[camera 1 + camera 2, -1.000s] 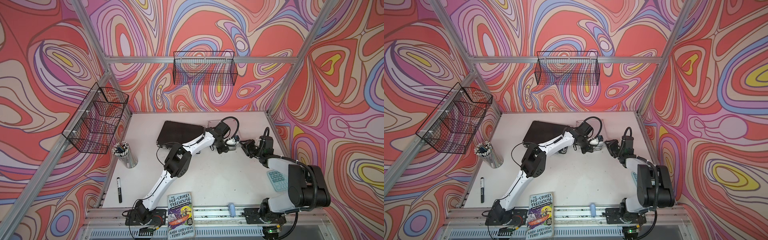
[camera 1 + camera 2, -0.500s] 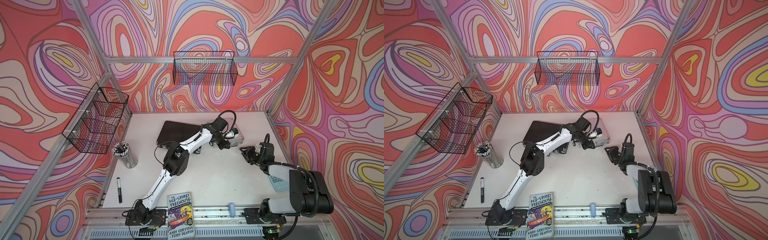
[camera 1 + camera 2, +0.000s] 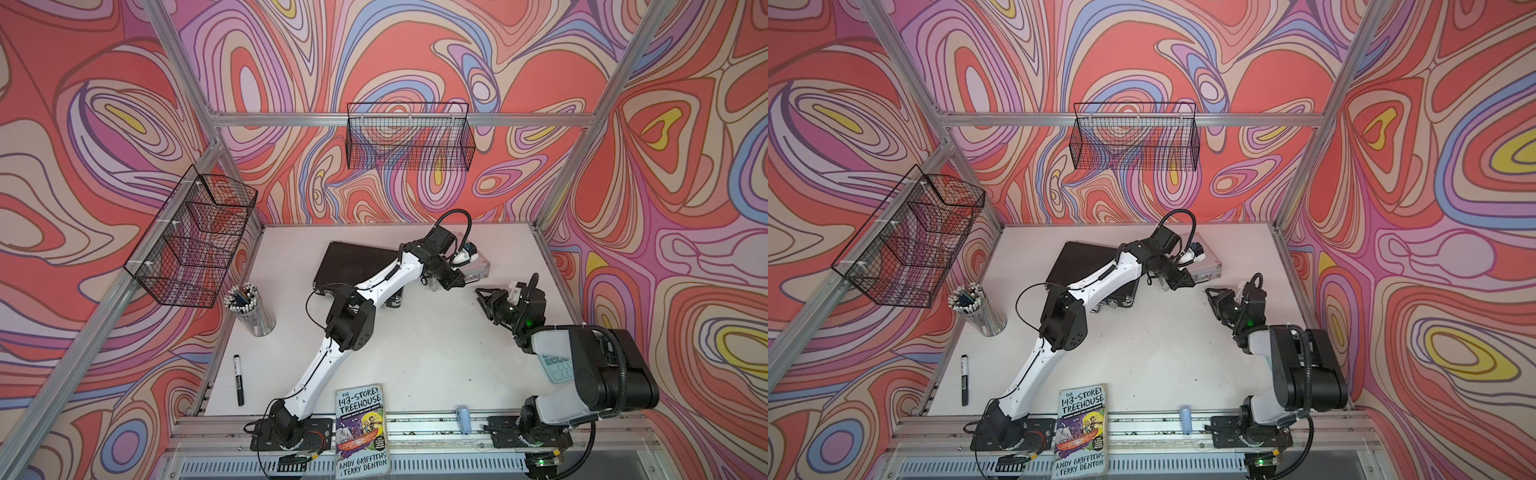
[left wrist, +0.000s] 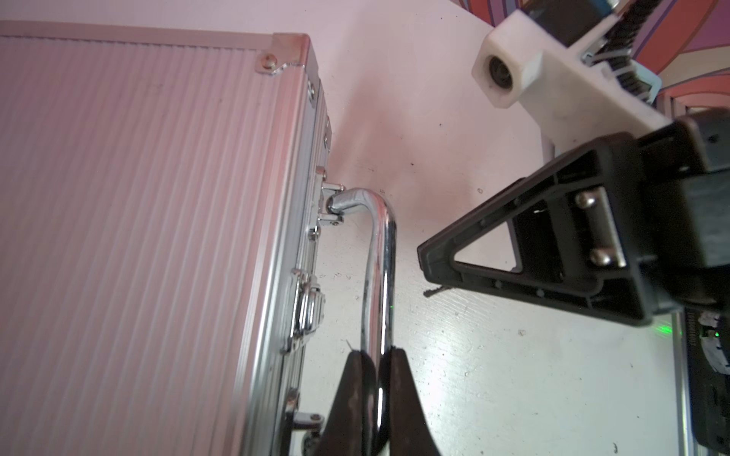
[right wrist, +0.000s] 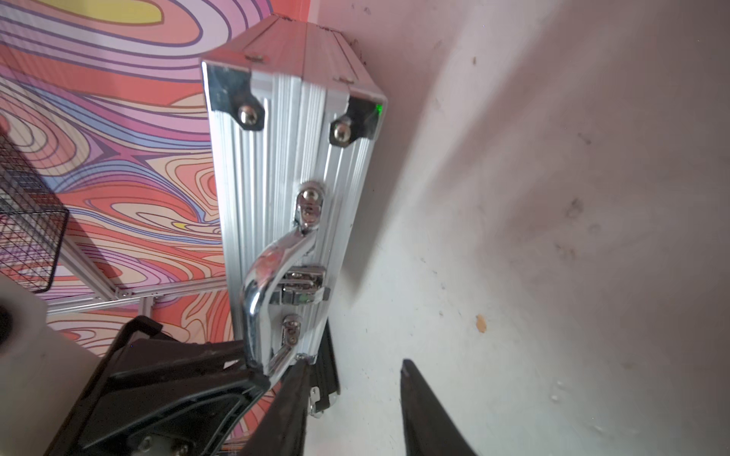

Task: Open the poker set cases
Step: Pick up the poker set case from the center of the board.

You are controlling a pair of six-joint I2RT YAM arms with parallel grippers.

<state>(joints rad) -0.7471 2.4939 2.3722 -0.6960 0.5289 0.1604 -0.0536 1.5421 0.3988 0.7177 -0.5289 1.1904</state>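
**Desk:** Where do we stand?

**Field:** At the far side of the table [image 3: 415, 353], our left gripper [image 4: 375, 367] pinches the chrome handle [image 4: 381, 244] of the silver case [image 4: 138, 197]. It is raised by the handle just beside the closed black case [image 3: 353, 262].

**Desk:** And our right gripper [image 5: 351, 379]?

**Field:** Its fingers [image 5: 414, 402] are parted and hold nothing, near the latch [image 5: 302, 282].

**Desk:** So we are unlatching?

**Field:** We judge so. Next, a fingertip must get under that latch and flip it while we steady the case.

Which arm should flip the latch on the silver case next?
Right. The right gripper is open and empty, facing the silver case and its latch. The left gripper is shut on the handle, so it's busy.
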